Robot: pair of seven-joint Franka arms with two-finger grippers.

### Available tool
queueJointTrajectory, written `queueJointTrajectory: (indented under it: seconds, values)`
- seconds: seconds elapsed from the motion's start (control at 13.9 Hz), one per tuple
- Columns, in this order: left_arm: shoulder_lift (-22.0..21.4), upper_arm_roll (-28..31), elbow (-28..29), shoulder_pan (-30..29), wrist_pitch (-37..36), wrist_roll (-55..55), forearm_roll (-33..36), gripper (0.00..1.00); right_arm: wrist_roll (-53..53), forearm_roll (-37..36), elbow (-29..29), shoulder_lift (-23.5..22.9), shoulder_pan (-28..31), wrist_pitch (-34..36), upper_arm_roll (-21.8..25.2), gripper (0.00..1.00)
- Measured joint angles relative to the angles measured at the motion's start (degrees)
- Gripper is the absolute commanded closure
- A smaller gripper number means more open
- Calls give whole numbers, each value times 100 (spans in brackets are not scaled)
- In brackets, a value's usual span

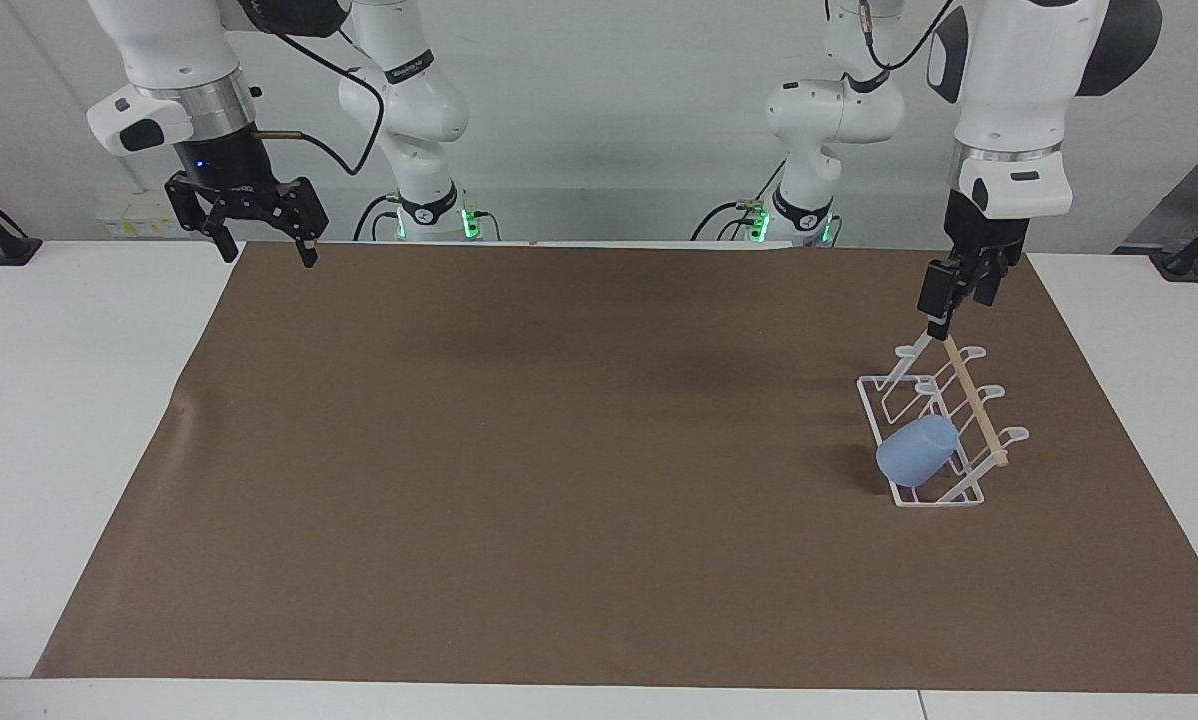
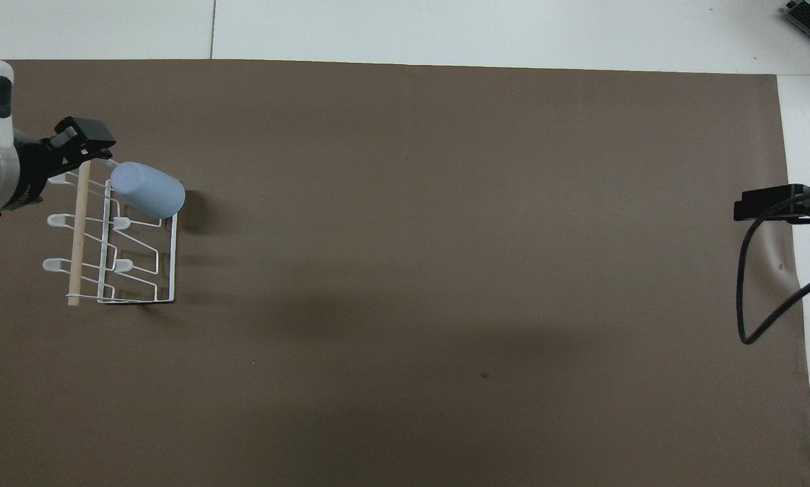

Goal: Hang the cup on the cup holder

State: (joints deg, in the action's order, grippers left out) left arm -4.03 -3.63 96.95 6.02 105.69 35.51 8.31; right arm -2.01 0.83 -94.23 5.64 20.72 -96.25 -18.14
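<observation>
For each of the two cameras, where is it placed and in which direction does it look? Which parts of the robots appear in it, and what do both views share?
Facing view: high across the table, looking at the robots; both arms show, cut off at the top, the left gripper above the cup holder, the right gripper waiting over the table's edge.
Overhead view: high above the robots' end, looking steeply down; only the left arm's wrist and the left gripper and the right gripper's tip show.
Shared: the cup hung on the cup holder, on the brown mat.
</observation>
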Motion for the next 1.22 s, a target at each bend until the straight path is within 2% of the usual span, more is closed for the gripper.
queueJointTrajectory:
  seconds: [0.29, 0.5, 0.79, 1.22]
  values:
    - [0, 12, -148, -274, -1110, -2149, -193, 0, 0, 0, 0, 0, 0, 0, 0, 0]
    - [-1, 22, -424, -342, -1813, -3188, -347, 0, 0, 0, 0, 0, 0, 0, 0, 0]
    - [-4, 42, -520, -368, -1999, -3496, -594, 0, 0, 0, 0, 1, 0, 0, 0, 0]
    - [0, -81, -505, -551, -1853, -3574, -1004, 0, 0, 0, 0, 1, 0, 0, 0, 0]
